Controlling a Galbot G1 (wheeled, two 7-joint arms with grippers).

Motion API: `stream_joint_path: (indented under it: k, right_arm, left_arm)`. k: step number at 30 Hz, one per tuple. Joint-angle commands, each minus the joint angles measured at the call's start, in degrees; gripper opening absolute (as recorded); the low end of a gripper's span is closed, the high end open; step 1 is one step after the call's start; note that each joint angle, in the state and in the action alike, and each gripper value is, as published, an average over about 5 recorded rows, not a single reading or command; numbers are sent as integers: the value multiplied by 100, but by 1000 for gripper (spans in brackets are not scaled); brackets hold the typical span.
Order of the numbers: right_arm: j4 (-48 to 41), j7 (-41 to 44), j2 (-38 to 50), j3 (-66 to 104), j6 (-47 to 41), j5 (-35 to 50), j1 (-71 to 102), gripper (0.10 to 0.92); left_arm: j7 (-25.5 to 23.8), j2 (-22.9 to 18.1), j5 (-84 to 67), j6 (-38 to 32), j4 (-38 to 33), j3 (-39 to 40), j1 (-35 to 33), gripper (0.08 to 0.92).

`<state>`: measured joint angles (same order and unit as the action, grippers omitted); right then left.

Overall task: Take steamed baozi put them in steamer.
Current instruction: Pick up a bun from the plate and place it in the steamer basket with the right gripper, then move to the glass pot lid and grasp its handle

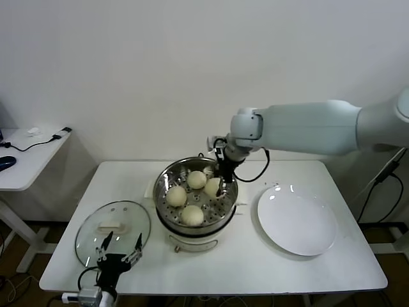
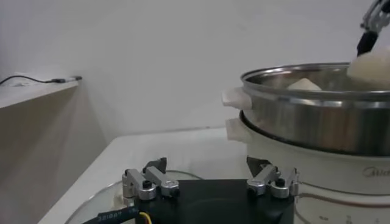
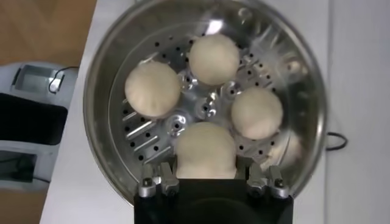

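The steamer (image 1: 162, 183) stands mid-table, a shiny steel pot on a cream base. Three steamed baozi (image 1: 197, 180) (image 1: 176, 195) (image 1: 192, 215) lie on its perforated tray. My right gripper (image 1: 220, 186) reaches down into the pot and is shut on a fourth baozi (image 1: 212, 187). In the right wrist view this baozi (image 3: 206, 149) sits squeezed between the fingers (image 3: 163, 182), just above the tray, with the other three beyond it. In the left wrist view it (image 2: 373, 64) shows above the steamer's rim (image 2: 317, 82). My left gripper (image 1: 119, 246) is open and idle at the front left.
A round glass lid with a white handle (image 1: 113, 229) lies left of the steamer, under my left gripper (image 2: 207, 167). A bare white plate (image 1: 298, 221) lies to the right. A side table (image 1: 25, 157) stands at the far left.
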<state>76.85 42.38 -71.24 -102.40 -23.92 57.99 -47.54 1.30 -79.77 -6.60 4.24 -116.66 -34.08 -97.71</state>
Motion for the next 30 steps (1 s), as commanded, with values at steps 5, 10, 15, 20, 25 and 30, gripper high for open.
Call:
stream_joint_path:
  k: [5,10,15,20,25,30]
  right_arm:
    - [-176,-217,-206,0,-158,-210,485,633]
    - [-220,-175,-201,91,-96,-218,554,687]
    - [-248,105,-146,171,178,-314,391,802]
    - [-260,503,109,339,602,-195,-5,822]
    - [-219,17,832,1489,672,317,92,823]
    - [-207,-2080,1586,3230,770,-204,1044,823]
  left_arm:
    - [-3,20,-39,8,22,-2,16,823]
    - [1,19,-51,1,16,-4,9,823]
    - [3,23,-80,11,-32,-25,-13,823]
    - [23,23,-162,65,-99,-42,-21,823]
    - [10,32,-251,33,-154,-35,-38,823]
    - [39,71,-539,-38,-198,-23,22,823]
